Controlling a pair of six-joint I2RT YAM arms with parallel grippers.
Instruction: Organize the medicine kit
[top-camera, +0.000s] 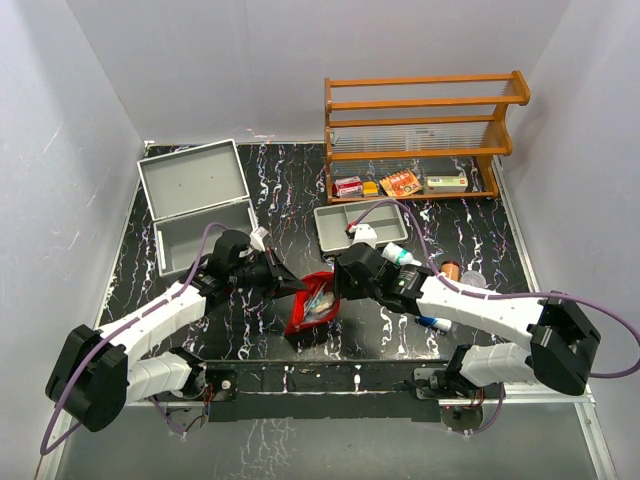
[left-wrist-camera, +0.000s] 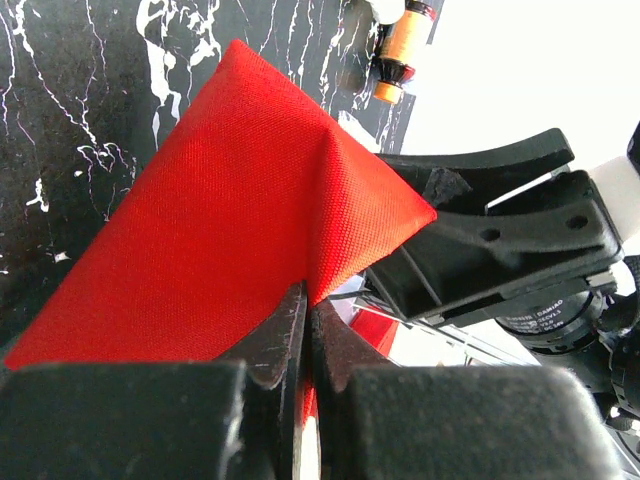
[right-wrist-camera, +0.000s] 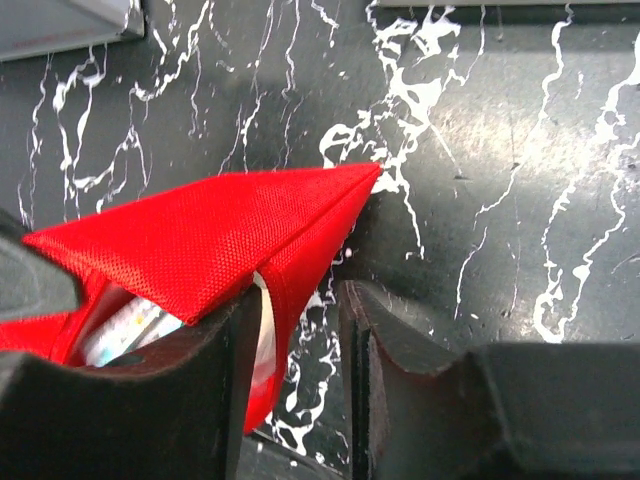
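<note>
the medicine kit (top-camera: 192, 178), a grey metal case, sits open at the far left of the black marbled table (top-camera: 270, 180), its lid tipped back behind the base. it is well apart from both grippers, and what is in the base cannot be made out.

in the middle of the table, between the two arms, lies a red fabric pouch (top-camera: 313, 303) with its mouth open and pale packets showing inside. the left gripper (left-wrist-camera: 305, 300) is pinched tight on an edge of the pouch, and the red cloth rises from it in a peaked fold. the right gripper (right-wrist-camera: 300, 305) meets the pouch from the other side with its jaws part-way apart. the pouch's rim lies against one finger (right-wrist-camera: 215, 385), while the other finger (right-wrist-camera: 400, 375) stands clear of the cloth, with table showing in the gap, so nothing is clamped there.

a shallow grey tray (top-camera: 335, 222) sits just behind the right gripper. further back stands a wooden shelf (top-camera: 420, 100) with small boxes (top-camera: 400, 183) on its lowest level. beside the right arm lie a white bottle (top-camera: 400, 256), an amber vial (top-camera: 451, 270) and a small blue-and-white tube (top-camera: 434, 322).
</note>
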